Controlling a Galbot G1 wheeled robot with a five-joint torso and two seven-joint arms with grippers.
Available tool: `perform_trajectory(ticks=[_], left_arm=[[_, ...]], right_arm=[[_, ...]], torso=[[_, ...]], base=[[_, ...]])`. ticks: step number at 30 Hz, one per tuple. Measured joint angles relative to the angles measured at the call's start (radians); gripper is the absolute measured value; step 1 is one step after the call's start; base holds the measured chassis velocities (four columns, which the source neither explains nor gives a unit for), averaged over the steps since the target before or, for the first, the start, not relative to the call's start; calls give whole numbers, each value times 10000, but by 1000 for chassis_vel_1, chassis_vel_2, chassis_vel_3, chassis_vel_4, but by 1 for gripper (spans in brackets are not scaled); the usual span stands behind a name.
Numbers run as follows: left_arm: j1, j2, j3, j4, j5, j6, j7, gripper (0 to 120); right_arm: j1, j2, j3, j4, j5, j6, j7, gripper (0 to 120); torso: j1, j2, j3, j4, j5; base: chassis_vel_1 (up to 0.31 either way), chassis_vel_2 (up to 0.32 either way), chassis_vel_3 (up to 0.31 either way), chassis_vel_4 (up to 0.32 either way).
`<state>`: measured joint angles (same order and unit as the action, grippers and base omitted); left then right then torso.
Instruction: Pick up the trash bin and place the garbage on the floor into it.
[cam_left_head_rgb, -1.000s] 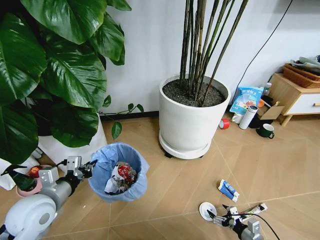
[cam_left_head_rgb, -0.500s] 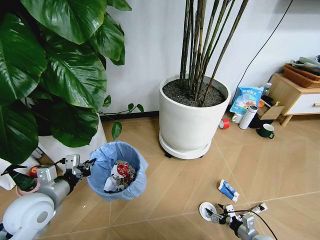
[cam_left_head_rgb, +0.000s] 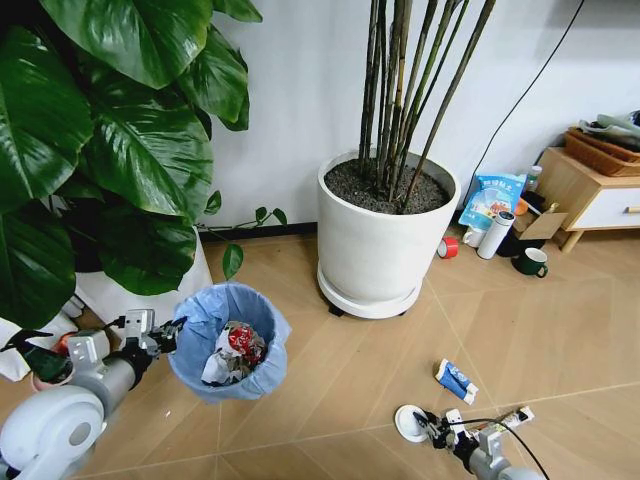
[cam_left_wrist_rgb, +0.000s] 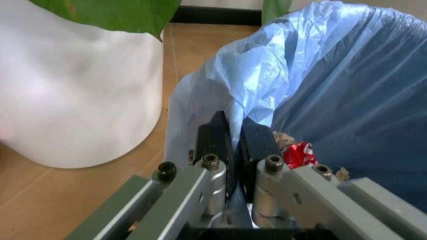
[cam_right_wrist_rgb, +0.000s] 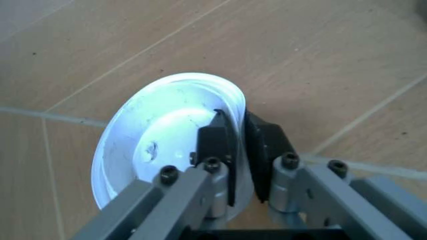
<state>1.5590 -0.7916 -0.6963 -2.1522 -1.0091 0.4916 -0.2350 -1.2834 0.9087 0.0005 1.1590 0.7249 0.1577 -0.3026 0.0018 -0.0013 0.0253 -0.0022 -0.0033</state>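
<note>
Far left, big-leaf plant (cam_left_head_rgb: 90, 130) in a white pot (cam_left_head_rgb: 140, 295). Left gripper (cam_left_head_rgb: 170, 333) sits low at the left, fingers (cam_left_wrist_rgb: 215, 142) clamped on the rim of the trash bin (cam_left_head_rgb: 228, 345), pinching the blue bag liner (cam_left_wrist_rgb: 267, 75) between them. Bin sits on or just above the floor (cam_left_head_rgb: 340, 370) beside the leafy plant's pot; cannot tell if it touches the floor. Inside it: crushed red can (cam_left_head_rgb: 240, 338) and crumpled white tissues (cam_left_head_rgb: 215, 368).

Centre, white planter (cam_left_head_rgb: 385, 240) with bamboo-like stalks, near the wall.

Lower right, right gripper (cam_left_head_rgb: 436, 428) is down at floor level, fingers (cam_right_wrist_rgb: 217, 145) closed on the edge of the white round lid (cam_left_head_rgb: 408, 422), one finger inside the rim, one outside. Lid is tilted, at the floor. Blue-white wrapper (cam_left_head_rgb: 455, 380) lies on the floor just beyond, small tube (cam_left_head_rgb: 518, 417) near it to the right.

Far right, wooden cabinet (cam_left_head_rgb: 590, 195) with blue bag, bottle and mug at its foot.
</note>
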Motion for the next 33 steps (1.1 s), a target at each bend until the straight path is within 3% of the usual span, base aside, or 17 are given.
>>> perform_trajectory(ticks=[2, 11, 19, 21, 27, 33], left_arm=[[5, -40, 13, 0, 47, 1, -5, 0], [4, -181, 130, 18, 156, 1, -2, 0], [-70, -116, 403, 103, 203, -15, 6, 0], [-87, -57, 519, 142, 229, -42, 46, 0], [-230, -148, 766, 271, 305, -73, 89, 0], [-418, 66, 1150, 351, 311, -127, 220, 0]], right_arm=[[18, -6, -92, 0, 93, 6, -32, 0], [6, -131, -155, 264, 597, 205, -597, 0], [-95, -239, 667, 829, 453, 874, -1703, 0], [-31, -243, 1038, 1091, 238, 1189, -2555, 0], [830, -247, 1232, 1694, 362, 1773, -4007, 0], [2600, -178, 494, 2079, 1692, 2304, -5699, 0]], torso=[[0, 0, 0, 0, 1], [1, -3, 4, -3, 14], [1, -3, 3, -2, 3], [1, -3, 2, -3, 3], [1, -3, 2, 1, 1], [2, -3, 3, 0, 4]], base=[[0, 0, 0, 0], [0, 0, 0, 0], [0, 0, 0, 0], [0, 0, 0, 0], [0, 0, 0, 0], [0, 0, 0, 0]])
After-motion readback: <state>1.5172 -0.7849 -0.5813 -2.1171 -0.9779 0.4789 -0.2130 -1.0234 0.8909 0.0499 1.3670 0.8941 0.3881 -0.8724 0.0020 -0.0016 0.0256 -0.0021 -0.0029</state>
